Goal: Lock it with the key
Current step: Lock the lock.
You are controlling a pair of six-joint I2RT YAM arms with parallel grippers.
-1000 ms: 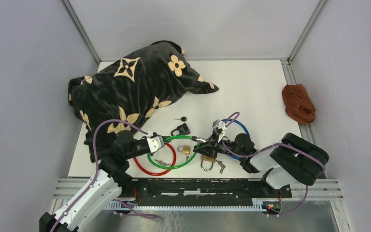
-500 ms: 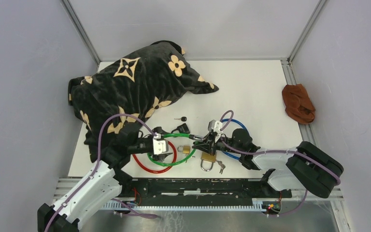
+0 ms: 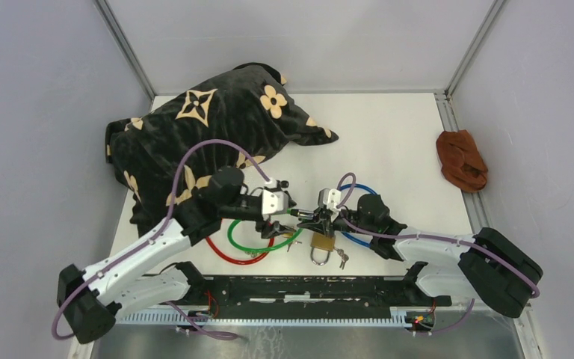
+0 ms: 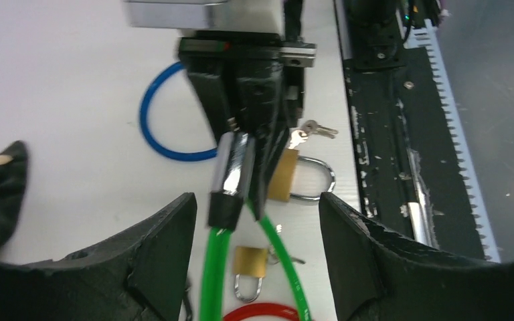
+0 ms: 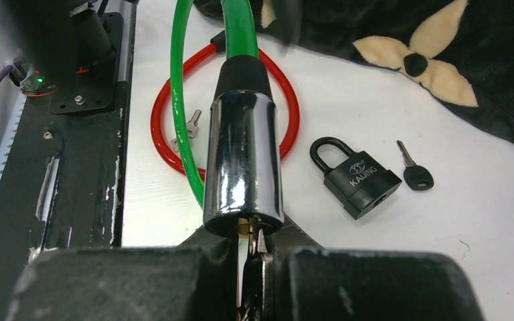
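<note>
While the white surface point(image 3: 389, 134) is carrying a big black flowered cushion point(image 3: 202, 134) out at ten o'clock, the work is sitting at six o'clock, near the arm bases. The left pincer point(image 4: 254, 214) is hovering there with its jaws wide apart. They are flanking the chrome barrel without touching it, so it is gripping nothing. The right pincer point(image 5: 251, 261) is reaching in from three o'clock, closed and pinching the key point(image 5: 249, 235). The key's tip is entering the end of the barrel.

The green cable lock point(image 5: 241, 160) is the task's thing. Its barrel is hanging above the surface between the two pincers, and its loop is trailing toward seven o'clock over the red cable point(image 5: 157, 134). Whether the cable's free end is seated in the barrel I cannot tell.

My worry is that the barrel is being supported only by the key and its own springy cable. If the right wrist is turning while the left jaws are standing open, the whole barrel is likely spinning along with it and nothing is locking. A thin key pinched at its head may also be slipping or twisting between the pads. The cable's pull may be dragging the barrel off the blade.
</note>
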